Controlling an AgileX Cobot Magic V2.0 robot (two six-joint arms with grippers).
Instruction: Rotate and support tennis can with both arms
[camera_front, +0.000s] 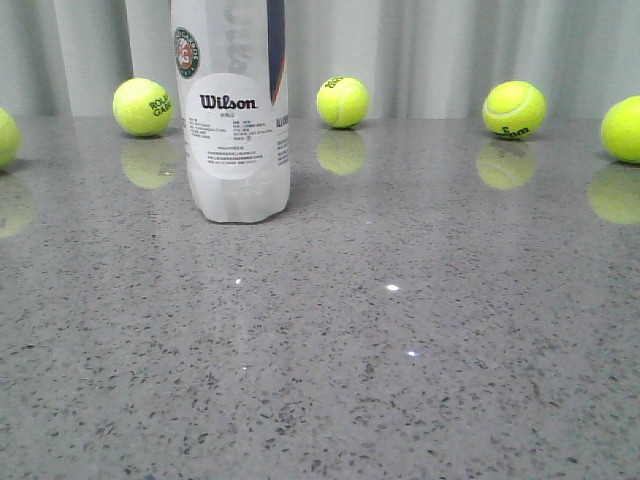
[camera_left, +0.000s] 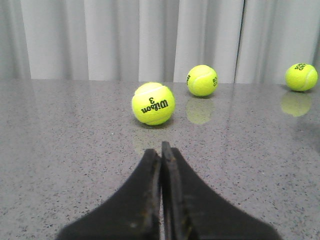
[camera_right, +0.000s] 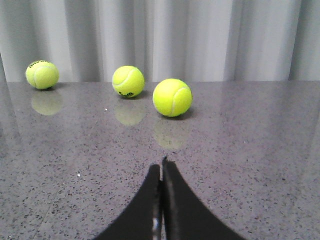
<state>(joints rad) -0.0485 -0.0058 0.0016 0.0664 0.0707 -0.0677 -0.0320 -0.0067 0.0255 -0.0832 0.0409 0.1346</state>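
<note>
Tennis can (camera_front: 231, 110) stands upright on the grey speckled table (camera_front: 420, 350), long axis vertical, left of centre in my front view. Neither wrist view shows it, so I can't tell which arm is nearer. My left gripper (camera_left: 161, 150) and right gripper (camera_right: 161, 167) are both clenched empty, facing only tennis balls (camera_left: 153, 103).

Tennis can (camera_front: 236, 110): clear/whitish plastic, white round label with black "Wilson" script and small black print, a green-and-orange round emblem above it, navy stripe with an orange edge on its side. Tennis balls (camera_front: 342, 102) are all yellow-green with dark print, one reading "Wilson 3" (camera_left: 153, 103) in black, another plain with a white seam (camera_right: 172, 97); table (camera_front: 400, 350) is glossy grey stone with dark and light specks, mirroring the balls, and the curtain (camera_front: 450, 50) behind is pale grey-white with vertical folds. Left gripper (camera_left: 161, 150) and right gripper (camera_right: 161, 167) fingers are matte black.
</note>
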